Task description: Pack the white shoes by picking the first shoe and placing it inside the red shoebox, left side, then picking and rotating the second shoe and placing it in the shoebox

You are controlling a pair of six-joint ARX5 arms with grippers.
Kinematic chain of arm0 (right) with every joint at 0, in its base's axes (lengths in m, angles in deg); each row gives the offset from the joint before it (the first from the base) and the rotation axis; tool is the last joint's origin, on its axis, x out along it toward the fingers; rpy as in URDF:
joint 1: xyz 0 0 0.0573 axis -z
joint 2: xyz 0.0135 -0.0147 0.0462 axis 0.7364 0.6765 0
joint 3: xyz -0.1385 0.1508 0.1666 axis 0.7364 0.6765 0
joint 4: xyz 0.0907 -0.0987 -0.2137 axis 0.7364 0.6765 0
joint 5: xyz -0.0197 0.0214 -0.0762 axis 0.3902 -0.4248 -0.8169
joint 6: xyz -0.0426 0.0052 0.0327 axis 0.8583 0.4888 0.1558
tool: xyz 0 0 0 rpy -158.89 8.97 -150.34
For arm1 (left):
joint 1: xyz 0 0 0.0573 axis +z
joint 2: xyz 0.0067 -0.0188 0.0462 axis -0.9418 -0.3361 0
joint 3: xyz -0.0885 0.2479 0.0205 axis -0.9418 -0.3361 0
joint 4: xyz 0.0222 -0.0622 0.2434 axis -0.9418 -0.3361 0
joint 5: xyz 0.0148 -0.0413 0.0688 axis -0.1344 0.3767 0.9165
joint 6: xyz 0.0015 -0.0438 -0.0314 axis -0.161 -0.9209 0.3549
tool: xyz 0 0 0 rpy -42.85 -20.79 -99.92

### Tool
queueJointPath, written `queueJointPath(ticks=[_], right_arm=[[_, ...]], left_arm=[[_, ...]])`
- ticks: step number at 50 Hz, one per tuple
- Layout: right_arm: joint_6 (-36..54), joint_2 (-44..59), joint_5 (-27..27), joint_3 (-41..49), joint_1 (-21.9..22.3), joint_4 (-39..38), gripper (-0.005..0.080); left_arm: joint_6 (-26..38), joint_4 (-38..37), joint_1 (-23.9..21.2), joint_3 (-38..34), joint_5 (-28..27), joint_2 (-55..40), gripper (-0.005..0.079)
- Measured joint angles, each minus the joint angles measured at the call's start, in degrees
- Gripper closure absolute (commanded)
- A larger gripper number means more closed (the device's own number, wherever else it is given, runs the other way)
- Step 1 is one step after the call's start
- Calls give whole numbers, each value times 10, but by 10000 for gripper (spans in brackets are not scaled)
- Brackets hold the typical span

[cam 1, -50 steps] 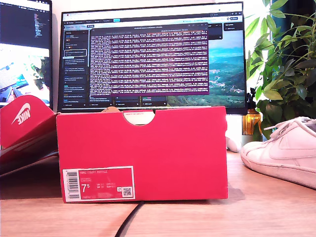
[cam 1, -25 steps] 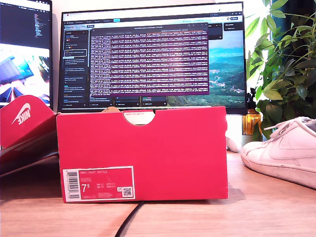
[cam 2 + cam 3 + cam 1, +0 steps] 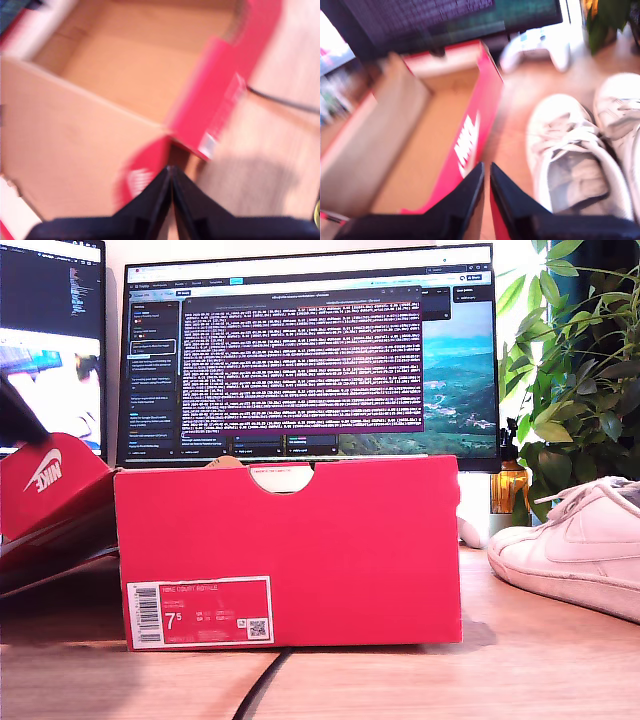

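Since a second ago a dark arm edge (image 3: 18,410) has entered at the exterior view's left, above the red lid. Both hands, first (image 3: 171,185) and second (image 3: 485,182), pinched closed, empty. Red cardboard shoebox (image 3: 290,550) open mid-frame; white leather sneakers (image 3: 570,155) on wooden tabletop (image 3: 540,660), exterior view's right.

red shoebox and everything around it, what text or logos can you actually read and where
"7.5": white label on the red shoebox.
"NIKE" with swoosh: lid, and the box's long side in the second wrist view.
Label's small print, barcode, QR code: too small.
Monitor text: too small.
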Motion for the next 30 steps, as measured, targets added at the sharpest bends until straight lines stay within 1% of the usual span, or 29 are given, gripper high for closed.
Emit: queueJointPath(ticks=[3, 8, 12, 19, 22, 27, 29, 30], right_arm=[[7, 38, 0, -31, 0, 24, 760], [29, 99, 0, -76, 0, 69, 751], [35, 148, 0, -110, -1, 110, 751], [45, 227, -5, -161, -14, 194, 742], [55, 258, -12, -178, -19, 225, 677], [59, 298, -29, -196, -28, 262, 472], [61, 308, -37, -198, -31, 266, 425], [66, 312, -40, -198, -34, 267, 414]], left_arm=[[0, 3, -26, 0, 22, -18, 761], [0, 21, -53, 0, 66, -49, 761], [0, 40, -59, 0, 94, -81, 761], [0, 76, -59, 0, 123, -133, 761], [0, 94, -59, 0, 135, -150, 761], [0, 109, -59, 0, 141, -168, 761], [0, 114, -59, 0, 141, -172, 761], [0, 117, -59, 0, 141, -174, 761]])
